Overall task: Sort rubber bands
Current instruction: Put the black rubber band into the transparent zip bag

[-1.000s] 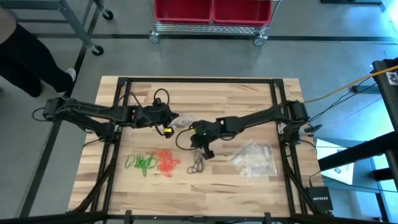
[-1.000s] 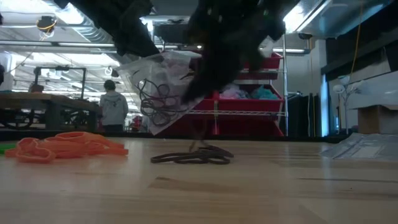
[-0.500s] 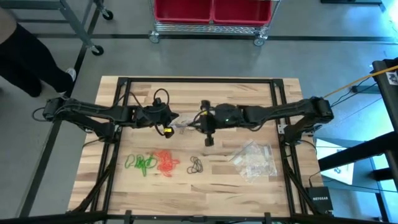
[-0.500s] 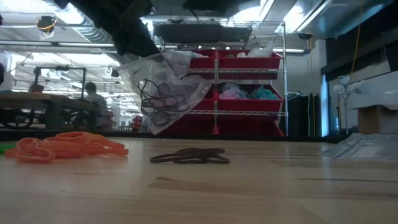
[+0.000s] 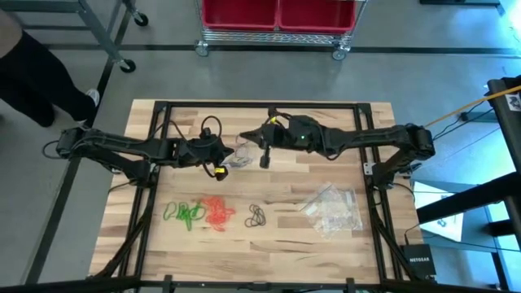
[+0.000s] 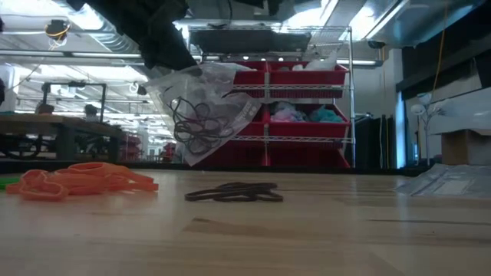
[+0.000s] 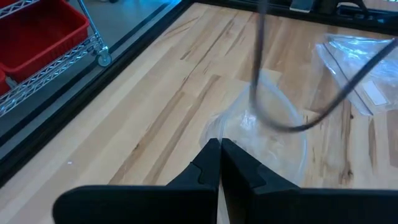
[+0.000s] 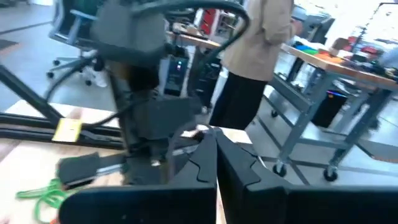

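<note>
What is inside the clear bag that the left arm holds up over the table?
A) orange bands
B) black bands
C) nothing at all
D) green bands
B: in the low view, dark loops show through the clear bag hanging from the left pincer, while the orange bands lie on the table.

Overhead and table-level cameras share the table (image 5: 326, 244); wrist cameras sit close.

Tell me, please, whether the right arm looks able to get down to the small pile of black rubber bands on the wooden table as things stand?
Probably yes: the pile of black rubber bands lies alone on bare wood, apart from the orange-red bands, with nothing above it. The right claw is shut and would need to open.
</note>
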You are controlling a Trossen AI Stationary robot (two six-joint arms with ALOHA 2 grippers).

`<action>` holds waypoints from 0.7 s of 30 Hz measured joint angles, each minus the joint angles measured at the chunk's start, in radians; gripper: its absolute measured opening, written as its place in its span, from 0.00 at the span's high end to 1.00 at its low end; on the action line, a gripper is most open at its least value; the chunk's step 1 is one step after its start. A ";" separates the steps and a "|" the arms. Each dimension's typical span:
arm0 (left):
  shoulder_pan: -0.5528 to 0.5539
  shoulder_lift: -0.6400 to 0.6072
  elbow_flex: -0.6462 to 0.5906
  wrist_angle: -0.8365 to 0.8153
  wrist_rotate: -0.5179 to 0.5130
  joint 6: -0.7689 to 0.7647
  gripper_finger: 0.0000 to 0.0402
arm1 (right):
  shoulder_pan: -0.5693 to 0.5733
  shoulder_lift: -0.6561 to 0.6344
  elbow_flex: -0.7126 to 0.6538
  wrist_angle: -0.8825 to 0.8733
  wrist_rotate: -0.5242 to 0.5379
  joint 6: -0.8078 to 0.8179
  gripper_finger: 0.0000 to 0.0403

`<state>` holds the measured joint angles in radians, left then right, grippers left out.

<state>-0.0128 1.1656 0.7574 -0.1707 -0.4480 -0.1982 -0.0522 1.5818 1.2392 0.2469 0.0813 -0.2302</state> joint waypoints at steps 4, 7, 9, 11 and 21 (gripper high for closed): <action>0.000 0.000 0.000 0.000 0.000 0.000 1.00 | -0.009 0.023 0.000 0.007 0.001 0.009 1.00; 0.000 0.000 0.000 0.003 0.000 0.000 1.00 | -0.008 0.052 0.000 0.016 -0.003 0.013 1.00; 0.000 0.000 0.000 0.003 0.000 0.000 1.00 | -0.008 0.069 0.000 0.019 -0.003 0.013 1.00; 0.000 0.000 0.000 0.004 0.000 0.000 1.00 | -0.007 0.083 0.000 0.020 -0.003 0.013 1.00; 0.000 0.000 0.000 0.003 0.000 0.000 1.00 | -0.007 0.117 0.000 -0.045 -0.003 0.020 1.00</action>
<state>-0.0124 1.1656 0.7574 -0.1680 -0.4480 -0.1982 -0.0597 1.6992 1.2388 0.2016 0.0788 -0.2102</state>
